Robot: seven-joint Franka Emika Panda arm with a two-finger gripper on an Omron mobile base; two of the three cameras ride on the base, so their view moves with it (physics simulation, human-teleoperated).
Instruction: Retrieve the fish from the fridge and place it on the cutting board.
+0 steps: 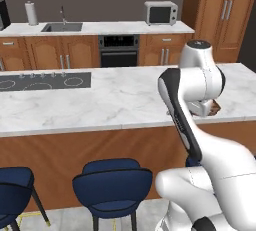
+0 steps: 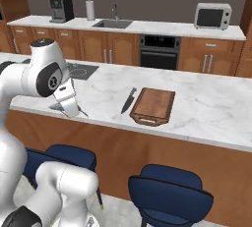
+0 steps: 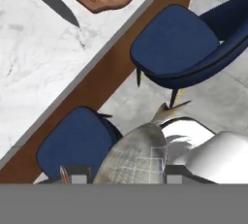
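- My gripper (image 3: 127, 174), at the hand view's bottom centre, clamps the fish (image 3: 133, 157).
- My arm hangs folded over the counter edge (image 2: 123, 125), left of the cutting board (image 2: 153, 105).

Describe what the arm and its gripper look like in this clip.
The arm is built of glossy white rounded segments with dark grey bands at the joints; one joint cap bears a small dark round marking. The gripper has a white body and two small dark finger tips. No cables show.
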